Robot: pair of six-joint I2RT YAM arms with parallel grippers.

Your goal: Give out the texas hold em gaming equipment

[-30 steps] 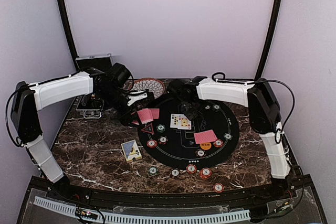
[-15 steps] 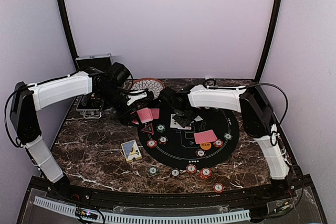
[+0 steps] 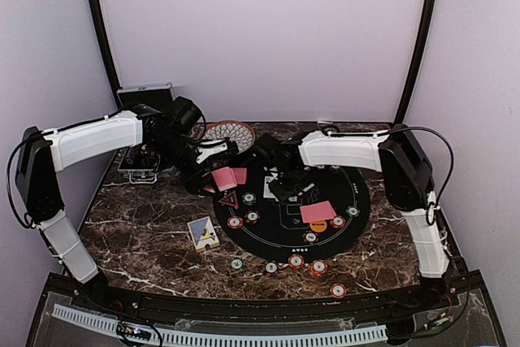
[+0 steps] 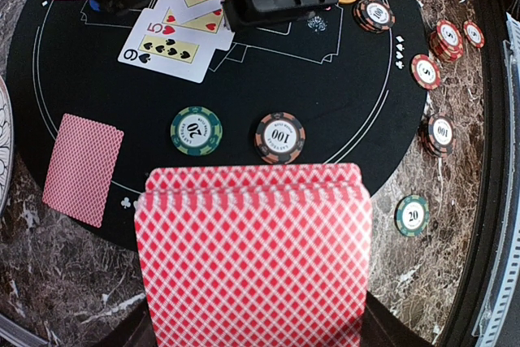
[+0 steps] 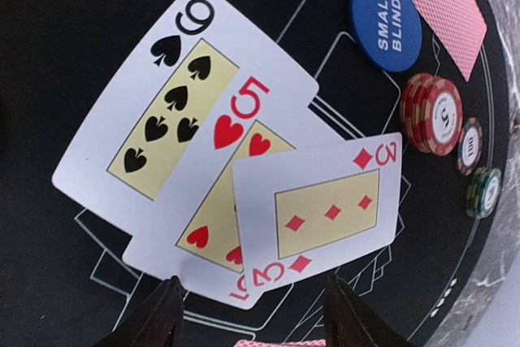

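My left gripper (image 4: 253, 314) is shut on a deck of red-backed cards (image 4: 253, 258), held over the black mat's (image 3: 280, 229) left edge; the deck hides its fingertips. Three face-up cards lie overlapped on the mat: nine of spades (image 5: 175, 99), five of hearts (image 5: 219, 193), three of diamonds (image 5: 325, 209) on top. My right gripper (image 5: 252, 314) hangs open just above them with nothing between its fingers (image 5: 154, 318). A blue small-blind button (image 5: 385, 22), a chip stack (image 5: 435, 123), a green chip (image 4: 196, 131) and a 100 chip (image 4: 280, 137) lie nearby.
A patterned bowl (image 3: 230, 132) stands behind the mat and a silver-edged case (image 3: 145, 93) at the back left. A red triangle marker (image 3: 228, 199), face-down cards (image 3: 318, 211), an orange button (image 3: 316, 226) and a card box (image 3: 202, 233) lie around. More chips (image 3: 296, 262) line the mat's near edge.
My right gripper has moved over the face-up cards, opened and let go of the three of diamonds, which now lies on the other two. The left arm has not moved.
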